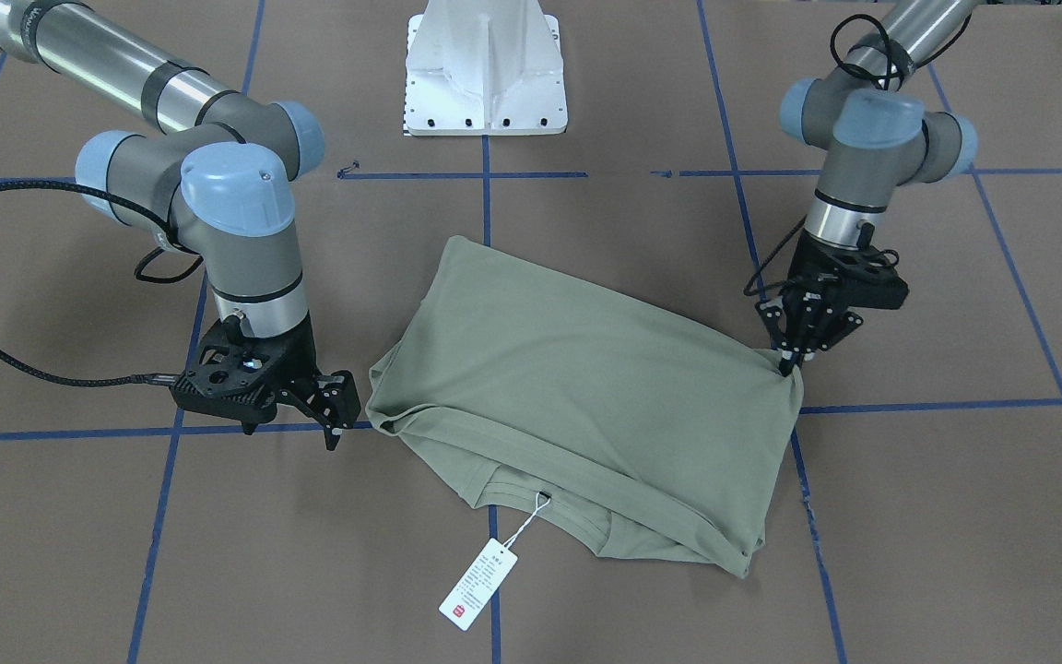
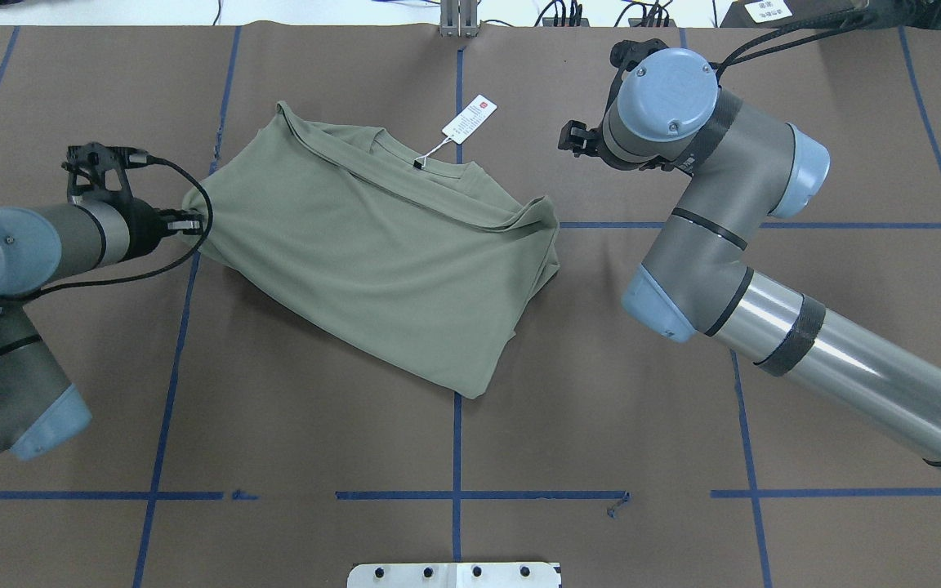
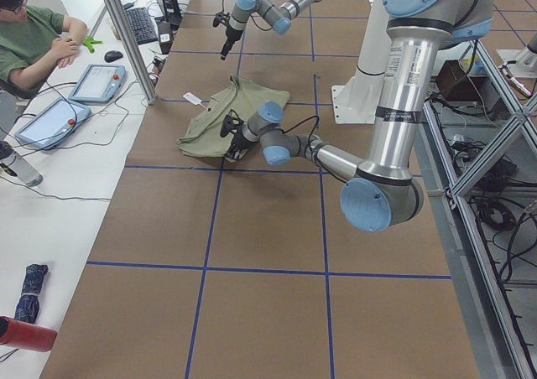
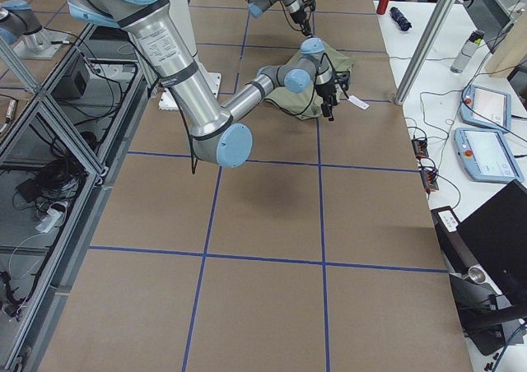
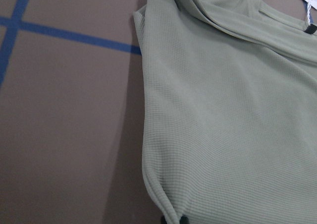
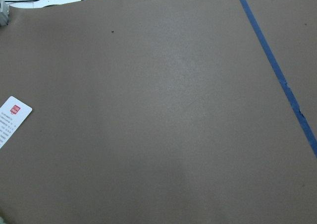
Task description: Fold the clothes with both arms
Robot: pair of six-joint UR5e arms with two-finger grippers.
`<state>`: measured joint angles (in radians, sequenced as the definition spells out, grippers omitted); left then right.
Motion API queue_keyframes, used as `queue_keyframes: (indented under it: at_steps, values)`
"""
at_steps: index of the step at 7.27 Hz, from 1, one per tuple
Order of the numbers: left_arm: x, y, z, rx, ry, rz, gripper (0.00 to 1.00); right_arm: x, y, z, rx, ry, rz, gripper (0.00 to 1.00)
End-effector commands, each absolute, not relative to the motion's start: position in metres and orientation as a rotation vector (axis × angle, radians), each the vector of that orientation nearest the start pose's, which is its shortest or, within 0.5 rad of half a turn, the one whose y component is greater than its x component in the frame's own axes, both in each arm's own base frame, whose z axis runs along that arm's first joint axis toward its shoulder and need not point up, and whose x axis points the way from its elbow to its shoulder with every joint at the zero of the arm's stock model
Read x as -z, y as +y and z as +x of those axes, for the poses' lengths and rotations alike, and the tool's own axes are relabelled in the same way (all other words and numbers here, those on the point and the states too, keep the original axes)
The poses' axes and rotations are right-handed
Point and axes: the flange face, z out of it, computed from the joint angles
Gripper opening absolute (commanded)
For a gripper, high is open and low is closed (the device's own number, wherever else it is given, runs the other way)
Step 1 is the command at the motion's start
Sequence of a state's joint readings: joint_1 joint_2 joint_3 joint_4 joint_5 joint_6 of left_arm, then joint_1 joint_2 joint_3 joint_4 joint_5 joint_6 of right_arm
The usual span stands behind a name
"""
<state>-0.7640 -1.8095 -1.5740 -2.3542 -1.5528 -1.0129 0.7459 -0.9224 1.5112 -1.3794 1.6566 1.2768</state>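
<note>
Exterior front-facing view: my green knit shirt [image 1: 577, 378] lies folded on the counter [image 1: 909, 553]. My left pincer [image 1: 786, 367] is clenched on its corner; my right pincer [image 1: 339, 415] hangs released beside the opposite edge. Soft, light, floppy: I'd pinch hemmed edges.

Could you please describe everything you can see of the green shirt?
The shirt is sage-green, fine waffle-knit cloth, folded into a rough, skewed rectangle lying on the brown table. Its neckband peeks out under the top layer on the side away from the robot. From it, a white hang tag on a string trails onto the table. The left gripper pinches one corner. The right gripper stands open just off the opposite edge, not touching.
</note>
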Motion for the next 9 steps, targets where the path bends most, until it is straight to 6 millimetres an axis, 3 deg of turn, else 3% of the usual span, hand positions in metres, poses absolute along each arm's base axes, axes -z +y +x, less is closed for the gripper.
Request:
queue_keyframes:
  at_steps: [1, 2, 3, 4, 5, 6, 7, 9]
  values:
    - [-0.449, -0.657, 0.346, 0.196, 0.646, 0.692, 0.0, -0.28, -0.58, -0.451, -0.392, -0.73, 0.318, 1.0]
    - [-0.445, -0.701, 0.359, 0.199, 0.602, 0.676, 0.0, -0.278, -0.579, -0.452, -0.391, -0.732, 0.32, 1.0]
    - [-0.431, -0.729, 0.371, 0.197, 0.582, 0.671, 0.0, -0.275, -0.576, -0.452, -0.389, -0.739, 0.323, 1.0]
    - [-0.439, -0.74, 0.378, 0.184, 0.562, 0.668, 0.0, -0.27, -0.572, -0.453, -0.389, -0.751, 0.323, 1.0]
    - [-0.44, -0.743, 0.367, 0.148, 0.554, 0.701, 0.3, -0.267, -0.567, -0.459, -0.397, -0.76, 0.314, 1.0]
    - [-0.446, -0.734, 0.358, 0.13, 0.573, 0.731, 0.99, -0.256, -0.564, -0.47, -0.422, -0.775, 0.302, 1.0]
    - [-0.43, -0.718, 0.348, 0.105, 0.67, 0.743, 1.0, -0.233, -0.562, -0.487, -0.494, -0.812, 0.27, 1.0]
    - [-0.421, -0.673, 0.325, 0.049, 0.805, 0.724, 1.0, -0.195, -0.565, -0.55, -0.601, -0.919, 0.262, 0.96]
